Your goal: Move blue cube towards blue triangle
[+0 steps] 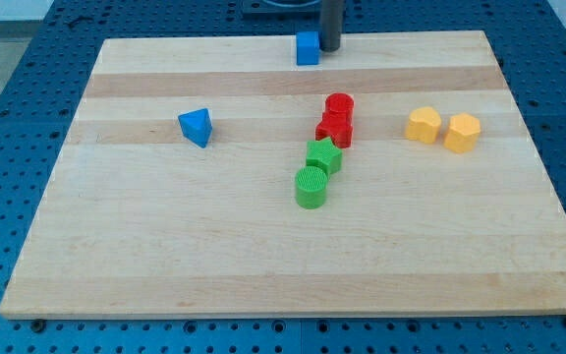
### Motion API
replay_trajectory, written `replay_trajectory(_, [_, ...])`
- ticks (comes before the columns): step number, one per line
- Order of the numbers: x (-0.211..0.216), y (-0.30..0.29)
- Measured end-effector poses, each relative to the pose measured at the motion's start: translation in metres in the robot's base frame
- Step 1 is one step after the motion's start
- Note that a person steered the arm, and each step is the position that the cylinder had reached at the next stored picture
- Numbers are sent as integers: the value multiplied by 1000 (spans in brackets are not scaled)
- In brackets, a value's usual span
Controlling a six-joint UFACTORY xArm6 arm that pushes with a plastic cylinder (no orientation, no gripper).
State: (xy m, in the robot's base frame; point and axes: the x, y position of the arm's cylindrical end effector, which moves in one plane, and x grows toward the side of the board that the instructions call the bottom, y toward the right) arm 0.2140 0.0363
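The blue cube [308, 48] sits at the top edge of the wooden board, near the middle. My tip [330, 48] stands right beside it, on its right, touching or nearly touching. The blue triangle [196, 127] lies on the board's left half, well below and to the left of the cube.
A red cylinder [339, 105] and a red block [334, 129] stand mid-board, with a green star [323, 155] and a green cylinder [311, 186] just below them. Two yellow blocks [424, 125] [462, 133] sit at the right. The board's top edge [214, 41] is close to the cube.
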Motion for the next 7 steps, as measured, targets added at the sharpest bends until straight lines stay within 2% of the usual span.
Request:
replay_trajectory(2, [1, -80])
replay_trajectory(3, [26, -93])
replay_trajectory(6, [29, -67])
replay_trajectory(7, [49, -90])
